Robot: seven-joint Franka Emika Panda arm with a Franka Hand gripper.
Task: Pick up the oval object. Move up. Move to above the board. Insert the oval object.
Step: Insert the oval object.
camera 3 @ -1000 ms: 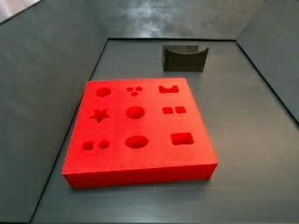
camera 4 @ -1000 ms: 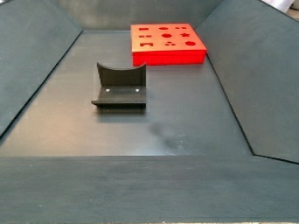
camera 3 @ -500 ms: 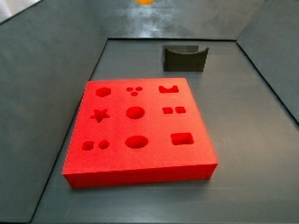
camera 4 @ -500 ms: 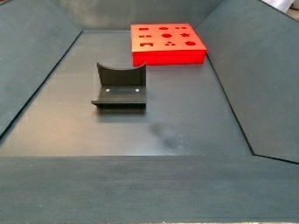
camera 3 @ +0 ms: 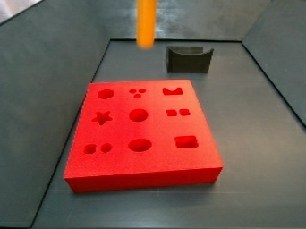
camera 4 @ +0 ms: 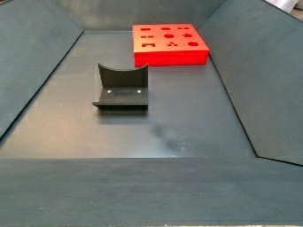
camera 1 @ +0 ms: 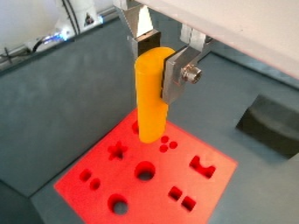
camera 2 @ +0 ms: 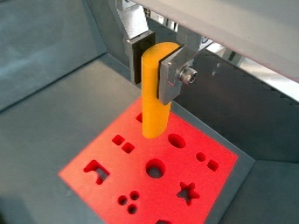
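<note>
Clamped on the slim orange-yellow oval peg [camera 1: 151, 92], the gripper [camera 1: 159, 54] hangs high above the flat red recessed board [camera 1: 111, 184]; pickup and lift look done, insertion remains.

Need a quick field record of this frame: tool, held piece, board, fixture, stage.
tool: tool high over the board, fingers shut on the oval object
oval object: oval object upright, hanging clear of the board; lower end seen in a side view
board: board flat on the floor, recesses empty
fixture: fixture apart from the board, nothing in it
stage: insertion not yet done
</note>
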